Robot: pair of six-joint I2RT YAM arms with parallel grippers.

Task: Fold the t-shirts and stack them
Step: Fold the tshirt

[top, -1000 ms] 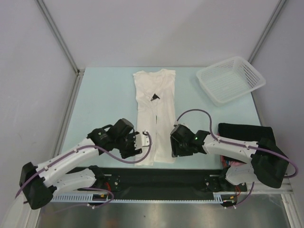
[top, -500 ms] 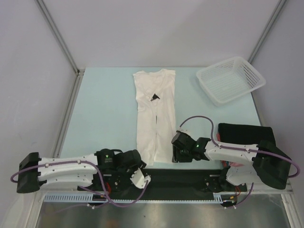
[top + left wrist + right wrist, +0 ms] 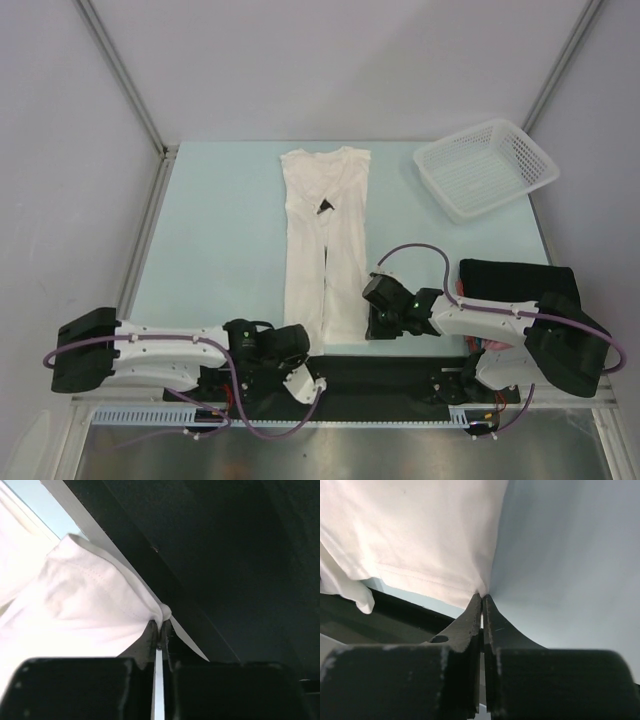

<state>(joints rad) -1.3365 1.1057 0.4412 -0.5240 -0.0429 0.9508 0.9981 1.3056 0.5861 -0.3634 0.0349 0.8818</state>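
Note:
The white t-shirt (image 3: pixel 325 235) lies folded lengthwise into a long narrow strip down the middle of the table, collar at the far end. My left gripper (image 3: pixel 300 348) is low at the near edge, shut on the near left hem corner; in the left wrist view the white t-shirt (image 3: pixel 75 600) bunches into the closed left gripper (image 3: pixel 161 624). My right gripper (image 3: pixel 366 332) is shut on the near right hem corner, and in the right wrist view the right gripper (image 3: pixel 482 599) pinches the edge of the white t-shirt (image 3: pixel 420 530). A black folded t-shirt (image 3: pixel 515 275) lies at the right.
A white mesh basket (image 3: pixel 485 168) stands at the back right of the pale blue table (image 3: pixel 220 230). A black strip (image 3: pixel 400 375) runs along the near edge between the arm bases. Grey walls close in the left, right and back.
The left arm has swung down and back to the near edge and closed on the left hem corner. The right gripper has shifted slightly nearer and closed on the right hem corner.

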